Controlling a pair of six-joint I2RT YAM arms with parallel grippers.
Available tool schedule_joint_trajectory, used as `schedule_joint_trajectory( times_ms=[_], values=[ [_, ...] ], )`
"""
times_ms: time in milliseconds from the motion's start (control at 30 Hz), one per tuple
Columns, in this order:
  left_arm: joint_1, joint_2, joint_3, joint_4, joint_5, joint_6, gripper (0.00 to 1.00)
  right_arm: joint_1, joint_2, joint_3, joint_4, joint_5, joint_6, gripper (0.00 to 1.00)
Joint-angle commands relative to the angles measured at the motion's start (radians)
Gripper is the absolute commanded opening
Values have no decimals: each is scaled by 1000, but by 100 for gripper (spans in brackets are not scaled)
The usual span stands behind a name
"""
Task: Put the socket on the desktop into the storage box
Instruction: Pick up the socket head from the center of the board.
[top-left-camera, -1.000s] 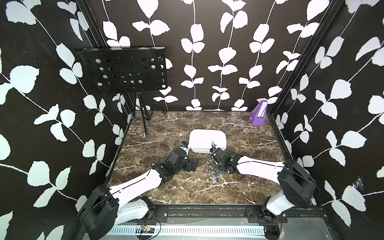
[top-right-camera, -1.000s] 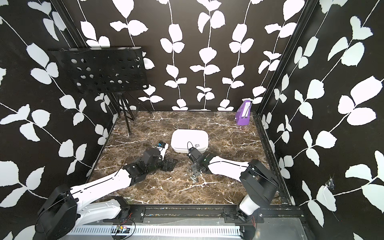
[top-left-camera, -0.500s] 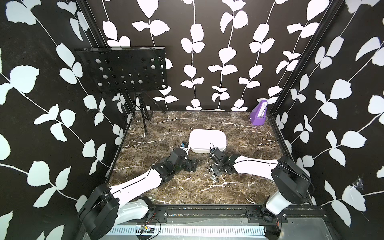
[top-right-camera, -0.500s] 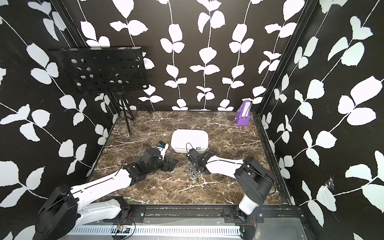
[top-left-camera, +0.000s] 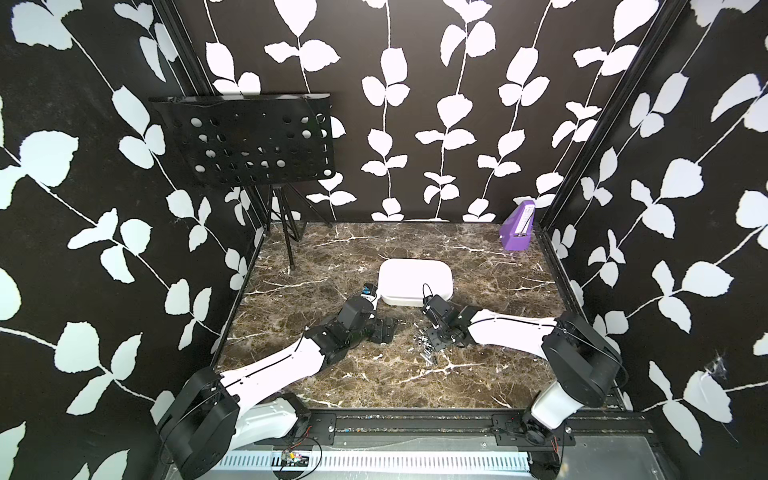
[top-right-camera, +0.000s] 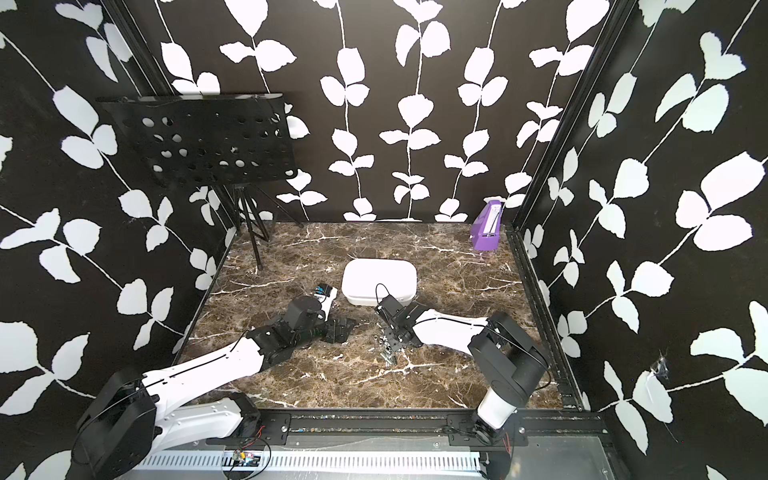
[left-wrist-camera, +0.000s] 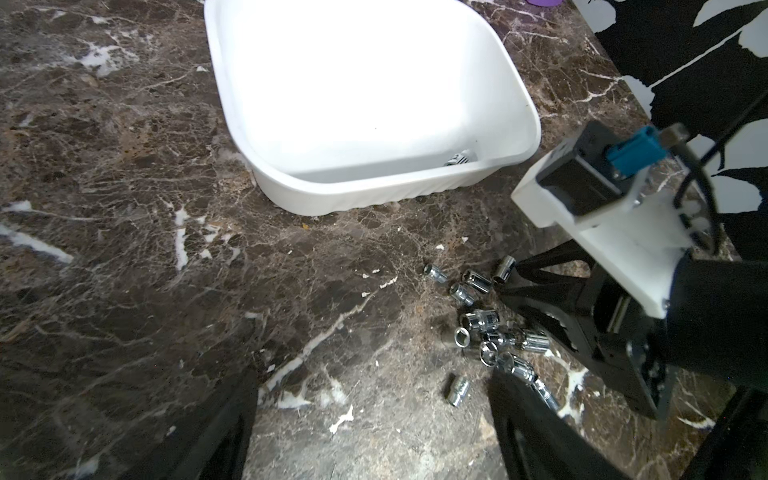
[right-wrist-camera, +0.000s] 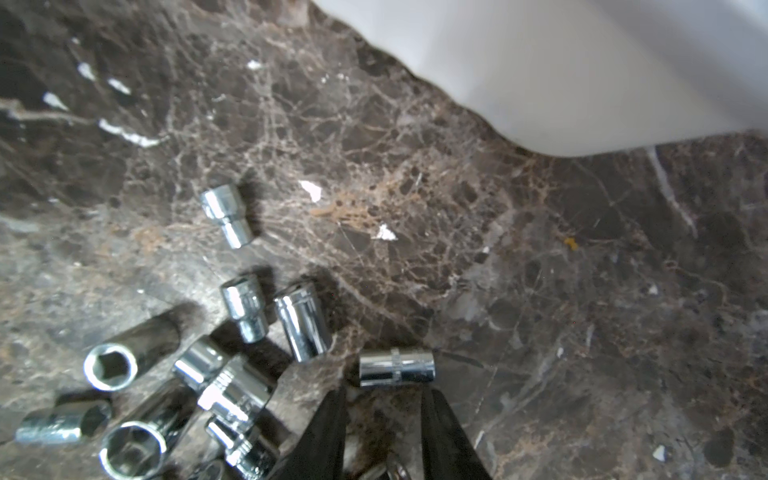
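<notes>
well, at the near edge the two arms start from their bases and reach over the desktop (top-left-camera: 374, 386), a dark brown marble top with white veins. the left claw (left-wrist-camera: 372, 374) is low over bare marble, a little left of the middle. its two black fingers are spread wide and nothing is between them. to the right of it lies a pile of sockets (left-wrist-camera: 486, 328), several small chrome pieces close together on the desktop, some touching. the right claw (right-wrist-camera: 384, 392) points down at the right side of this pile. its jaws stand a little apart and marble and a bit of a chrome piece show in the gap, but it grips nothing. one chrome socket (right-wrist-camera: 397, 369) lies on its side on the desktop, across the gap and just past the fingertips; whether it touches them i cannot tell.

a bit farther, in the middle of the desktop, stands the white storage box (top-left-camera: 399, 300), near the pile but apart from it. in its near right corner the left wrist view shows a small chrome piece (left-wrist-camera: 459, 159) that looks like a socket.

in the far right corner is a purple wedge-shaped box (top-left-camera: 517, 232). at the far left stands a black perforated music stand (top-left-camera: 257, 110).
</notes>
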Motion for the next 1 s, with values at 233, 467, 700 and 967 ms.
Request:
schedule_joint_trajectory(
  times_ms=[233, 467, 700, 967],
  values=[
    [-1, 1, 25, 4, 10, -6, 88, -22, 31, 5, -14, -3, 12, 39],
    [0, 1, 25, 7, 12, -7, 88, -32, 49, 14, -17, -14, 13, 44],
    [1, 1, 25, 6, 12, -7, 88, -34, 58, 14, -6, -36, 16, 44],
    [0, 2, 24, 7, 12, -9, 88, -37, 79, 27, -15, -36, 17, 40]
  ],
)
